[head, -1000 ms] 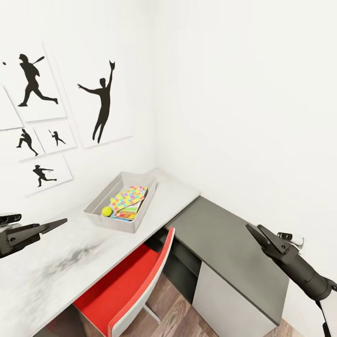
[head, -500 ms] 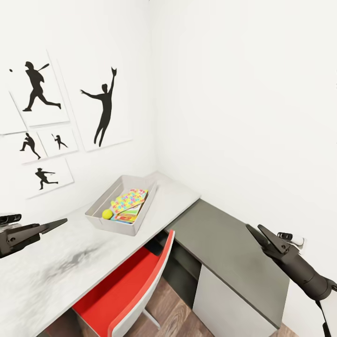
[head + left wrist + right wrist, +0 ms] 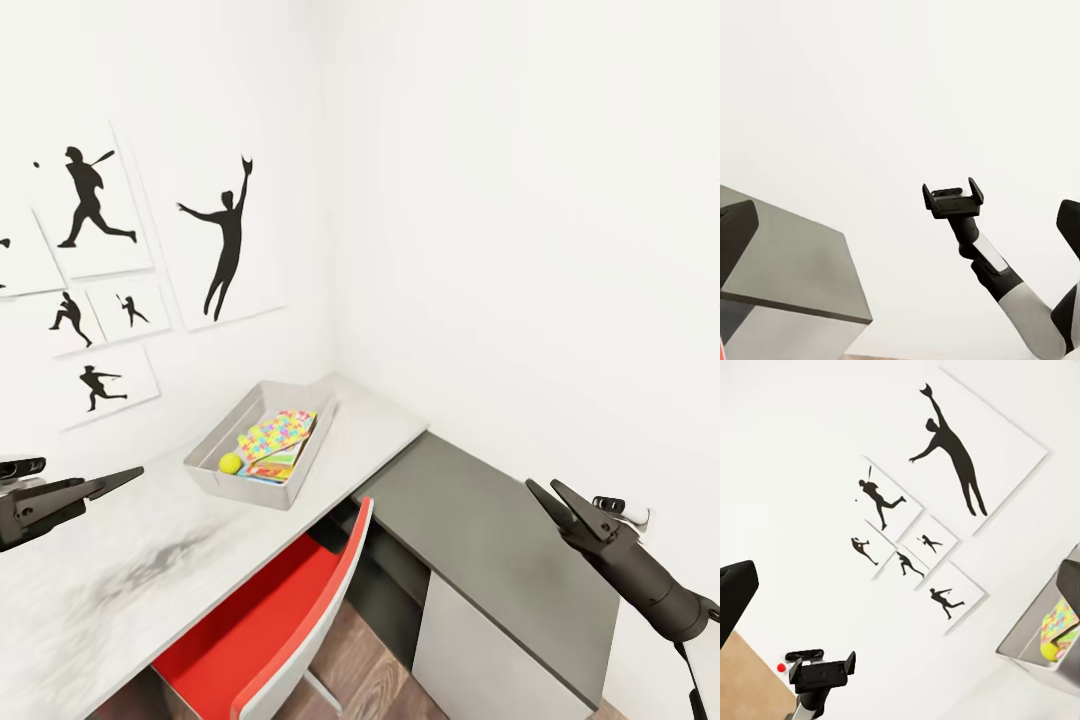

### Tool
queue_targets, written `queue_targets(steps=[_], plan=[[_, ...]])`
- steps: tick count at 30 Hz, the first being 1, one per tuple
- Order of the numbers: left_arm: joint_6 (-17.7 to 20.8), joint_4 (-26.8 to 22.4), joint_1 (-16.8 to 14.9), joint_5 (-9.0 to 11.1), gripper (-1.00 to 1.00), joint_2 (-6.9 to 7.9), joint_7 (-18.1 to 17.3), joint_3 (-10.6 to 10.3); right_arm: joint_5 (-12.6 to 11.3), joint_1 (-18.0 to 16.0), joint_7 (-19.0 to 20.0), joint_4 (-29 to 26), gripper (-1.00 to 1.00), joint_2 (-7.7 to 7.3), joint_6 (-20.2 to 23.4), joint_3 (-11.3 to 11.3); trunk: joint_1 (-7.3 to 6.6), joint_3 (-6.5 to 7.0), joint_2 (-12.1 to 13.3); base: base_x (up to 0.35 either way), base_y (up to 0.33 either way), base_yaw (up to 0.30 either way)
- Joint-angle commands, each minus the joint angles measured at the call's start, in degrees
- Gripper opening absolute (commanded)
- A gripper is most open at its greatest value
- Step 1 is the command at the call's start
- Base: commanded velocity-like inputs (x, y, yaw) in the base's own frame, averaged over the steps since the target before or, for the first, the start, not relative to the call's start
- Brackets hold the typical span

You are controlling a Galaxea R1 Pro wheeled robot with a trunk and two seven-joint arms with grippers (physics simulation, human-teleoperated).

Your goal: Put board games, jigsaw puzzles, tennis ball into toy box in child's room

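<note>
Pale grey, the toy box (image 3: 262,445) sat toward the worktop's (image 3: 150,560) far corner, against the poster wall, holding a jigsaw puzzle (image 3: 272,432), a tennis ball (image 3: 230,462) and a printed box beneath. The left gripper (image 3: 120,477) and the right gripper (image 3: 545,495) hung empty, jaws parted. The thin puzzle sheet looked light and liable to flex, best pinched at an edge; the ball would roll.

The head camera looks forward and down from well back onto the long pale grey desk top (image 3: 150,570) in the room corner. The left wrist camera faces across to the black right gripper (image 3: 953,196). The right wrist camera faces the black left gripper (image 3: 821,670) and the wall of black silhouette posters (image 3: 945,457), shared with the head view.
</note>
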Motion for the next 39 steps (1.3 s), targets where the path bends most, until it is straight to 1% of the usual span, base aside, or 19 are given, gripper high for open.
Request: queue_targets(steps=[1, 26, 39], plan=[[0.6, 0.0, 0.0, 0.0, 1.00, 0.01, -0.2, 0.0, -0.2, -0.1, 0.0, 0.0, 1.00, -0.01, 0.3, 0.0, 0.04, -0.03, -0.1, 0.000, 0.000, 0.000], [0.6, 0.0, 0.0, 0.0, 1.00, 0.03, -0.2, 0.0, -0.1, -0.1, 0.0, 0.0, 1.00, -0.01, 0.3, 0.0, 0.04, 2.36, -0.1, 0.000, 0.000, 0.000], [0.6, 0.0, 0.0, 0.0, 1.00, -0.03, -0.2, 0.0, -0.1, -0.1, 0.0, 0.0, 1.00, -0.01, 0.3, 0.0, 0.04, 3.60, -0.1, -0.048, 0.035, 0.000]])
